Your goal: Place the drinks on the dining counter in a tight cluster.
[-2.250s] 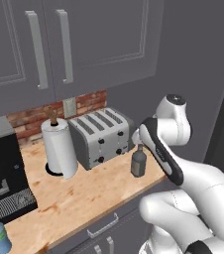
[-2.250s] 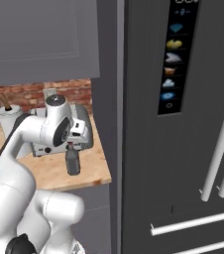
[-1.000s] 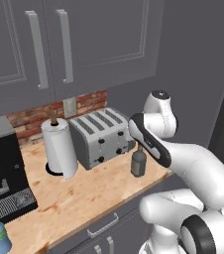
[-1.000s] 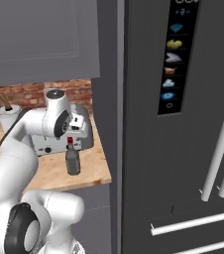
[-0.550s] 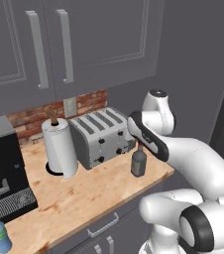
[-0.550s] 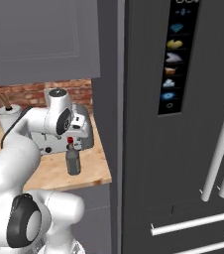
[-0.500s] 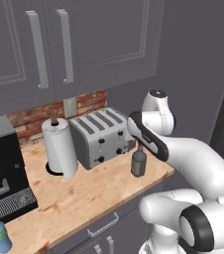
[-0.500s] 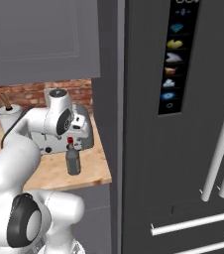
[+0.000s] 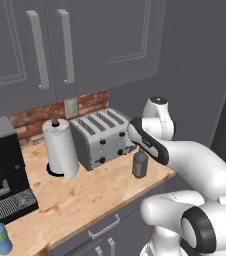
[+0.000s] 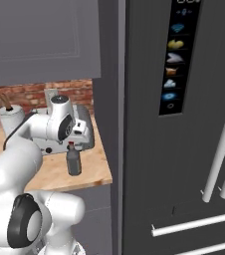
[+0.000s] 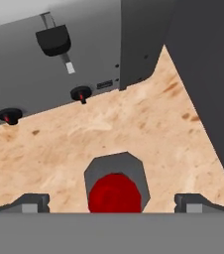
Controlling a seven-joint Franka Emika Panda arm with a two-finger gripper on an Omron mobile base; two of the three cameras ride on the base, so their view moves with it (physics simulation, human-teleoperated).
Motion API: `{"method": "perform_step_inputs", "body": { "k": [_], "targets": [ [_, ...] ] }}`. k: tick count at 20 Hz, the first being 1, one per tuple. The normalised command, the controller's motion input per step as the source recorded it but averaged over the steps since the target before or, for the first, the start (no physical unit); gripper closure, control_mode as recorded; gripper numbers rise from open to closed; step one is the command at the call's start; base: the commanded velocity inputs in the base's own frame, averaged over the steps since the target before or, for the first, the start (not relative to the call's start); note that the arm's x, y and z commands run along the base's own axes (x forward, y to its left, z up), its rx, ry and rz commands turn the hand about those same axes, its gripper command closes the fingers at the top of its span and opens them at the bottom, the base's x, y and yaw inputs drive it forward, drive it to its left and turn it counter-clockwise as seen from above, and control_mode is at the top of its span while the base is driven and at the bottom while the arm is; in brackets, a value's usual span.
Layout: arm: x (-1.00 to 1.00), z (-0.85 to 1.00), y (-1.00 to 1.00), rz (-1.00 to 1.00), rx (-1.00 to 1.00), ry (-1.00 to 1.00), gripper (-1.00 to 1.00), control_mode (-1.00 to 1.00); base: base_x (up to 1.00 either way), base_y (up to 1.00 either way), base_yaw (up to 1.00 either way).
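The dark grey-brown bottle with its red cap stands upright on the wood counter, near the counter's right front corner, just in front of the toaster and apart from it. The gripper hangs directly above the bottle with its jaws spread wide, one fingertip to each side of the cap and nothing held between them. A slim blue bottle stands well apart at the counter's left front edge, beside the coffee machine. The dark bottle looks rigid and smooth-walled, probably light, and tall for its base, so it could tip if knocked from the side or slip in a shallow pinch. The surest hold would likely be on the body below the sloping shoulders, where the sides run straight, with the fingers lowered squarely past the cap before closing.
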Motion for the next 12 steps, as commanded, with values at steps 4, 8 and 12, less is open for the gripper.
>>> {"method": "perform_step_inputs", "body": {
  "k": [4, 8, 12],
  "targets": [
    [0.06, -0.01, 0.00, 0.00, 0.00, 0.00, -1.00, -1.00, 0.00, 0.00, 0.00],
    [0.09, 0.00, 0.00, 0.00, 0.00, 0.00, -1.00, -1.00, 0.00, 0.00, 0.00],
    [0.08, 0.00, 0.00, 0.00, 0.00, 0.02, -1.00, -1.00, 0.00, 0.00, 0.00]
  ]
}}
